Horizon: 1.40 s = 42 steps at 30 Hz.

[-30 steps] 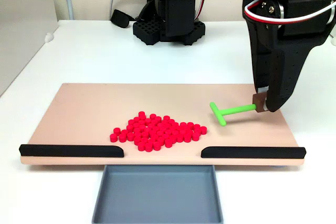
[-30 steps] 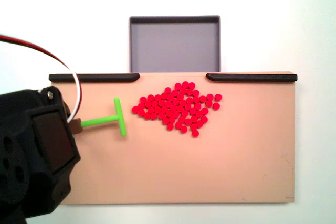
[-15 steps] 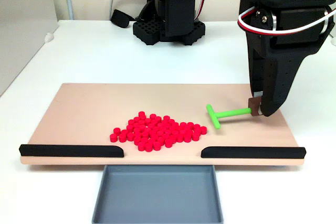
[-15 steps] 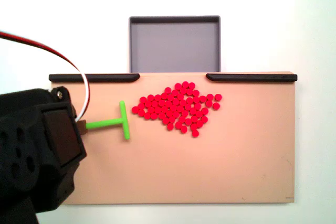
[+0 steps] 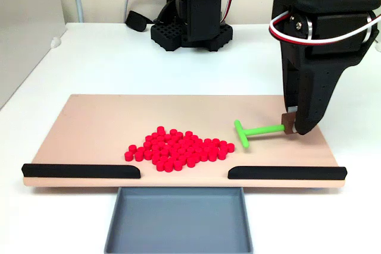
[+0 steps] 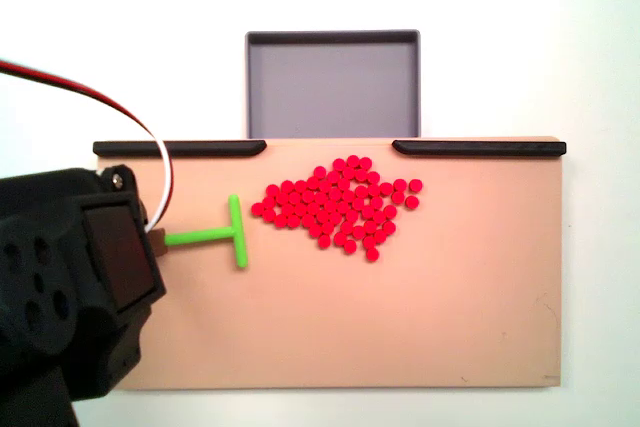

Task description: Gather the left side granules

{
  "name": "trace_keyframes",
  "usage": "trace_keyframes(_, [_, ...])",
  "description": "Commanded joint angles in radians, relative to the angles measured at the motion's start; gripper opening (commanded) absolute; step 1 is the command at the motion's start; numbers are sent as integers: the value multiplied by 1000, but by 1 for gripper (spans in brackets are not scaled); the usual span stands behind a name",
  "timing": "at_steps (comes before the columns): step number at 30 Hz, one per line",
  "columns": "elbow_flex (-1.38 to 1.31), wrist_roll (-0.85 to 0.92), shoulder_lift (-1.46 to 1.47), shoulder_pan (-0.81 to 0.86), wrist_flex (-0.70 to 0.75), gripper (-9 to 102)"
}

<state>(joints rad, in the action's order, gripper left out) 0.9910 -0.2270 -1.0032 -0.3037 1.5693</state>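
Observation:
The granules point(image 5: 177, 148) point(image 6: 340, 208) are many tiny red pellets packed in one patch on the tan board point(image 5: 95, 123) point(image 6: 420, 327), close to the gap between its two black rails. A green T-shaped pusher point(image 5: 256, 130) point(image 6: 215, 236) lies beside the patch, crossbar facing the pellets with a small gap between them. My black gripper point(image 5: 292, 124) point(image 6: 156, 239) is shut on the far end of the pusher's stem. In a fixed view from above, the arm body covers the board's left edge.
A grey tray point(image 5: 178, 221) point(image 6: 333, 82) sits off the board's railed edge, in line with the gap between the black rails point(image 5: 81, 171) point(image 5: 287, 172). A black robot base point(image 5: 191, 10) with cables stands at the back of the white table.
The gripper has carried the green pusher a short way toward the red patch, narrowing the gap. Since half a second ago hardly anything has moved. The pellets have stayed put.

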Motion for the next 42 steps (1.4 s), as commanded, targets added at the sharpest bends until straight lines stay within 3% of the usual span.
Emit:
trace_keyframes(1, [-35,-8,-9,-8,-2,0])
trace_keyframes(42, [-115,-11,87,-12,-3,0])
